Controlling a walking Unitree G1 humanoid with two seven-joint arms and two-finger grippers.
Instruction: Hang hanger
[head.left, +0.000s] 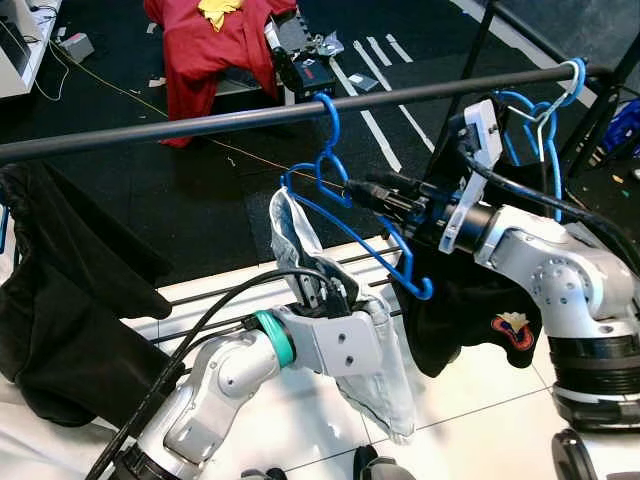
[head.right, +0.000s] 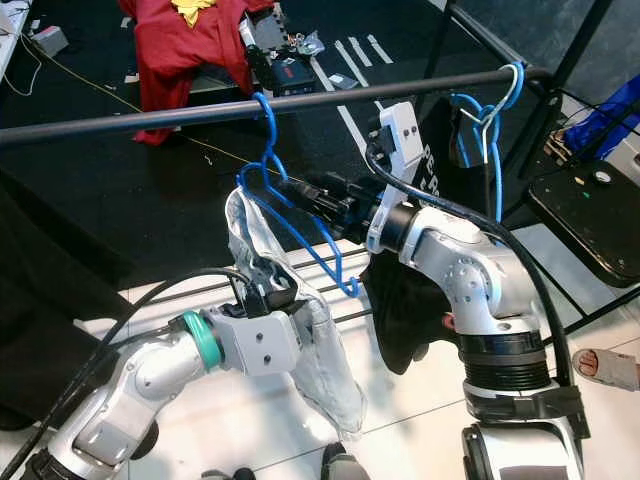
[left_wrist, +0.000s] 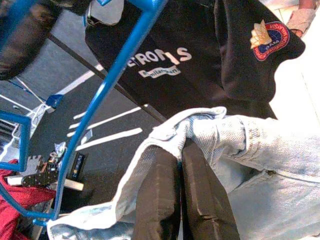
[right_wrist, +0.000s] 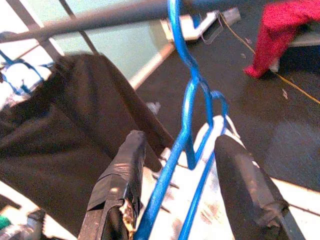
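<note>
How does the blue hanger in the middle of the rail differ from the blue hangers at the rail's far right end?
The middle hanger carries a pale denim garment and hangs tilted; the right-end hangers hold a black garment and hang straighter. The right gripper stands open around the middle one; no gripper is at the right-end ones. Both are blue and hooked over the rail.

1. Two black fingers (right_wrist: 120, 187) of the right gripper (right_wrist: 182, 187) are seen spread apart, one on each side of a blue hanger (right_wrist: 187, 130).
2. The hanger's wire runs through the gap between the fingers, and neither finger is seen touching it.
3. The hanger's hook is looped over a dark rail (right_wrist: 100, 17).
4. A black garment (right_wrist: 60, 135) is seen hanging beside the hanger.
5. Pale cloth (right_wrist: 220, 210) is seen under the hanger's lower wires.
6. A red cloth (right_wrist: 285, 30) is seen well apart on the dark floor (right_wrist: 270, 125).
</note>
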